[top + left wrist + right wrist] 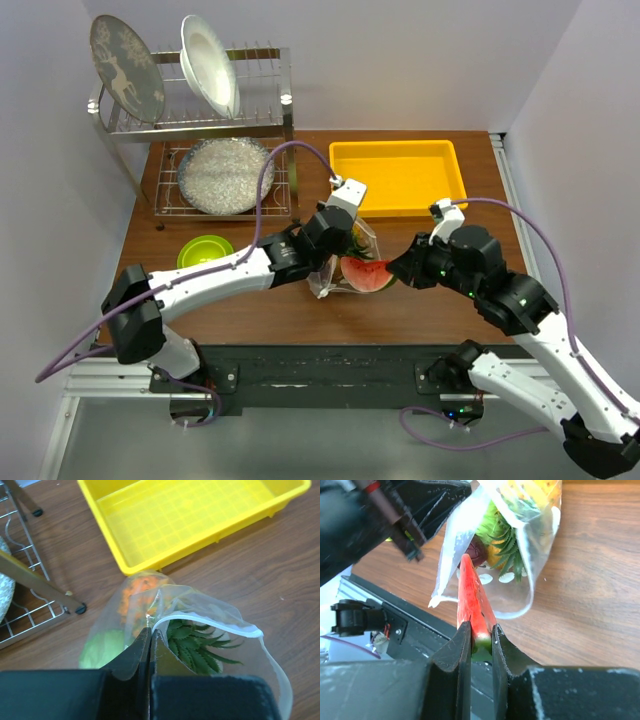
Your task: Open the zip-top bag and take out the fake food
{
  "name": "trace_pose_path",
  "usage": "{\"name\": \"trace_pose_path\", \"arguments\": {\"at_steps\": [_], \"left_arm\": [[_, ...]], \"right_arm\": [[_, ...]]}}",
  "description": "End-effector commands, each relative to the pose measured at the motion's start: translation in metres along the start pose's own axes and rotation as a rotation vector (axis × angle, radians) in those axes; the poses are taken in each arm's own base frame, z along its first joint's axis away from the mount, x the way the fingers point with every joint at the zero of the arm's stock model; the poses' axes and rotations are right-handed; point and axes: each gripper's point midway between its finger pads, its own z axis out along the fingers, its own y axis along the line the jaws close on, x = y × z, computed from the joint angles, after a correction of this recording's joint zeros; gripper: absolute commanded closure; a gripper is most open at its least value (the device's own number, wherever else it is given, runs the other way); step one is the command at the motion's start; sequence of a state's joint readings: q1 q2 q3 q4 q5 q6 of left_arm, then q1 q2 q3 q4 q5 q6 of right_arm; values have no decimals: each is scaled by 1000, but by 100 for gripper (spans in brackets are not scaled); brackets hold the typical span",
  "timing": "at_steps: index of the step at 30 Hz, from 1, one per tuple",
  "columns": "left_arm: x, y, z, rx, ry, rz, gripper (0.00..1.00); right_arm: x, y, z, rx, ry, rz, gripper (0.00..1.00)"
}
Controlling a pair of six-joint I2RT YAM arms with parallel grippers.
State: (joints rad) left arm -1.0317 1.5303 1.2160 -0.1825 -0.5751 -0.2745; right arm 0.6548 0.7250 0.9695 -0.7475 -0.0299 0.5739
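The clear zip-top bag (345, 262) hangs open-mouthed over the brown table, its white zip strip (210, 621) curling wide. My left gripper (150, 630) is shut on the bag's edge and holds it up. Inside the bag show an orange pineapple (142, 592) with green leaves (197, 642), a green round fruit (102, 647) and a dark purple-red ball (477, 552). My right gripper (481, 630) is shut on the green rind of the red watermelon slice (472, 600), whose tip is still at the bag's mouth. From above, the slice (366, 273) sits between both grippers.
A yellow tray (397, 176) lies behind the bag. A lime-green bowl (204, 250) sits at the left. A wire dish rack (200, 130) with plates stands at the back left. The table's front metal rail (380, 610) is in front of the watermelon.
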Motion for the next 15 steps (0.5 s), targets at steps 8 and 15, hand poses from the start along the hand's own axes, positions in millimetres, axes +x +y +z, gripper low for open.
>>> {"name": "trace_pose_path", "arguments": {"at_steps": [8,15], "left_arm": [[3,48,-27,-90,13,-98,100],[18,73,-52,-146,46,-88,100]], "right_arm": [[-51,14,-43,61,-88,-13,100],[-94,27,-18,88,-152,-32,100]]}}
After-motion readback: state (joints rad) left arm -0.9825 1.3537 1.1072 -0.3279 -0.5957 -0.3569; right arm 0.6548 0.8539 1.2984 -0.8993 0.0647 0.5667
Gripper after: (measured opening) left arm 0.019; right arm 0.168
